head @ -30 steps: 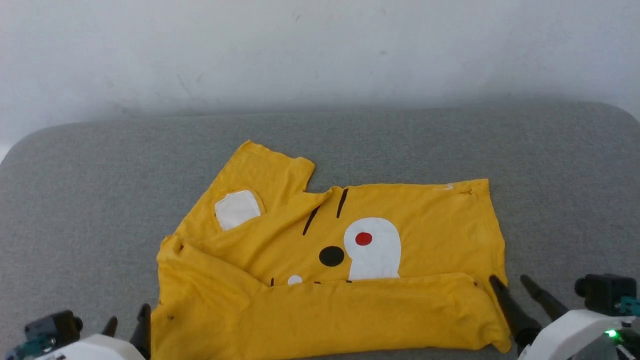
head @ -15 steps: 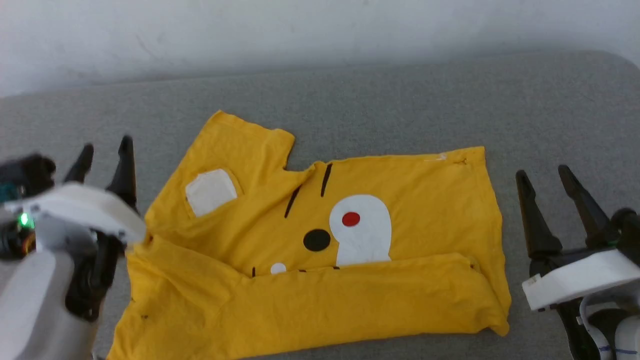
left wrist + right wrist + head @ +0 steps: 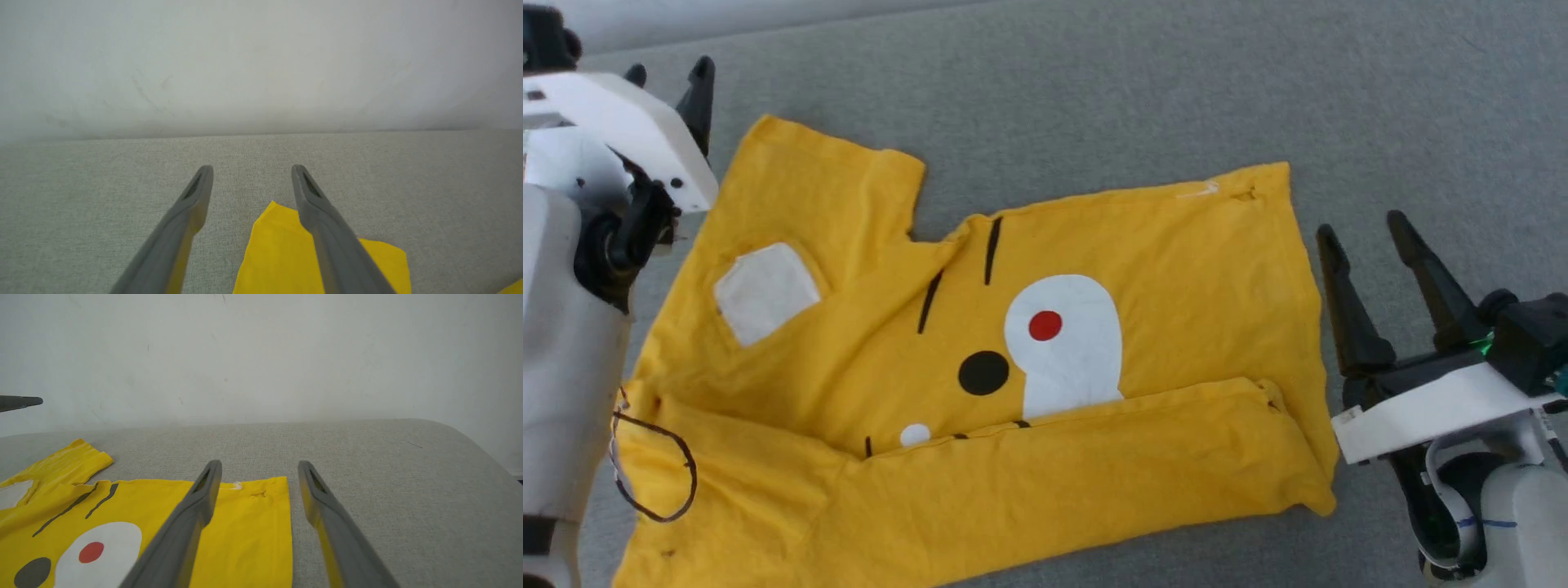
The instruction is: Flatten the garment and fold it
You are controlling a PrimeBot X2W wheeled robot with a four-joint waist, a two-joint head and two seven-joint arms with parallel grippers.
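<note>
On grey padded surface [image 3: 1094,82]: garment [image 3: 1176,269] is lying half-folded | left gripper [image 3: 667,73] hovering far-left, fingers spread | right gripper [image 3: 1362,227] hovering right, fingers spread

Near-left corner of the garment [image 3: 890,359] behind the left forearm [image 3: 564,367], beyond the bottom edge

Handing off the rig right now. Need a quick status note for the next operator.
Left claw: open, empty, at the far left sleeve corner of the yellow T-shirt.
Right claw: open, empty, beside the shirt's right edge.
Shirt lies print-up on the grey cushion.
Done: near edge folded up over the print.
Left: sleeve not folded in, wrinkles, remaining folds.
</note>
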